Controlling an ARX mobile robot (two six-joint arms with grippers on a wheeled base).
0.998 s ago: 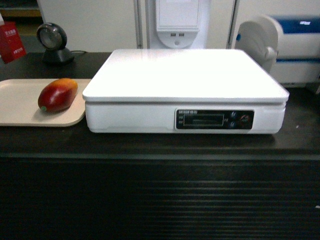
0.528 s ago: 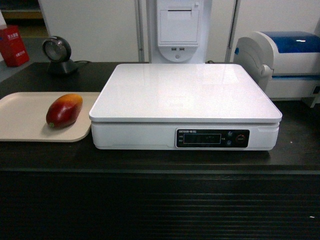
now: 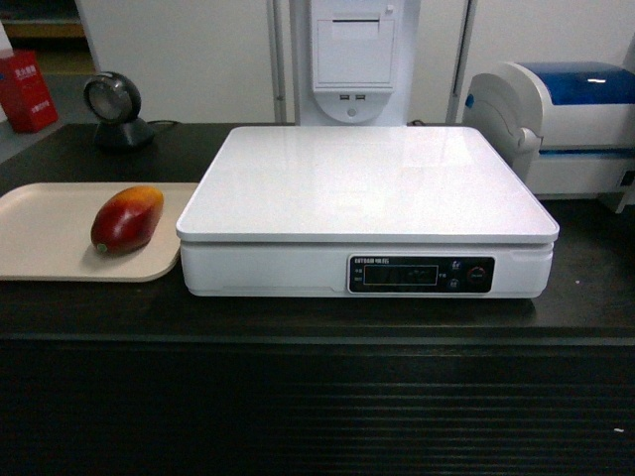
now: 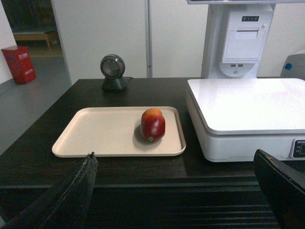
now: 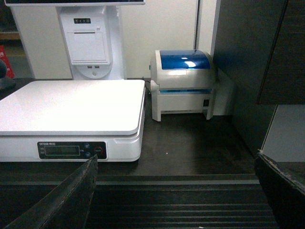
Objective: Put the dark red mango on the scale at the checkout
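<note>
Your glossy dark red mango, oval and shading orange-yellow at its far end, lies on its side on the flat beige tray, just left of the big white scale on the black ribbed-front checkout counter. Scale plate bare; nothing grasped yet

Left gripper hangs low in front of the counter, fingers spread wide, empty. Right gripper likewise wide, empty, facing the scale and the white-and-blue printer

Risks, as I judge them:
- rounded, slick skin: an off-centre pinch could squirt the mango out or roll it across the tray
- tray is light: a low approach may shove it
- scale edge stands higher than the tray: carry too low and you clip it
- released tilted, the fruit may roll off the smooth plate
</note>
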